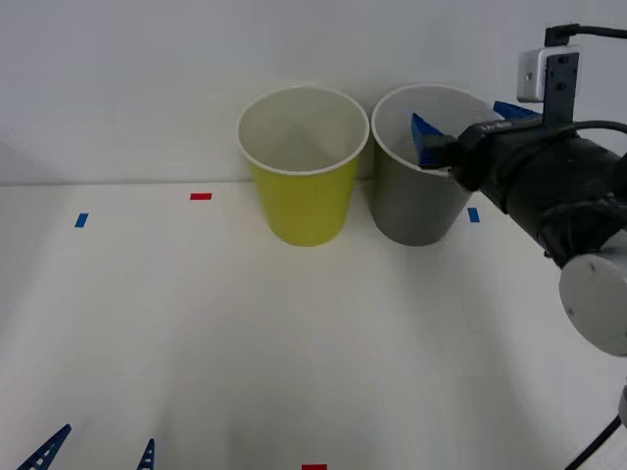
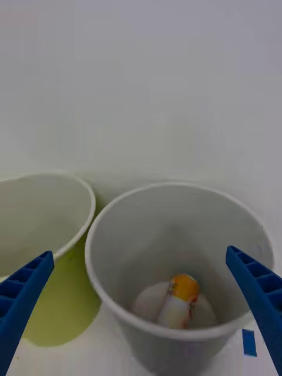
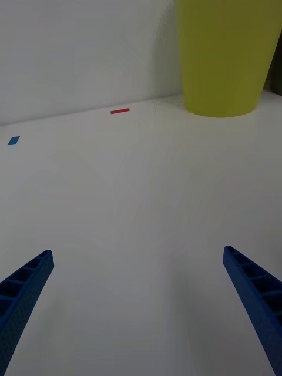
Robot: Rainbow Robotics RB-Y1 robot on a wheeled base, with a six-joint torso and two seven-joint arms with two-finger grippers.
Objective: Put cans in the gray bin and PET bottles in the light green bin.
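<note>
Hovering over the mouth of the gray bin (image 1: 419, 166), the right gripper (image 1: 465, 132) has its blue fingers (image 2: 23, 291) spread wide and grips nothing. The can (image 2: 179, 299) lies on its side at the bottom of the gray bin, orange end toward the far wall. The light green bin (image 1: 302, 166) stands just beside the gray bin, on its left. The left gripper (image 1: 98, 450) sits low at the near edge of the white table (image 1: 196, 323), well apart from both bins, fingers parted and unloaded. Small red and blue tape marks (image 1: 201, 196) lie on the table.
</note>
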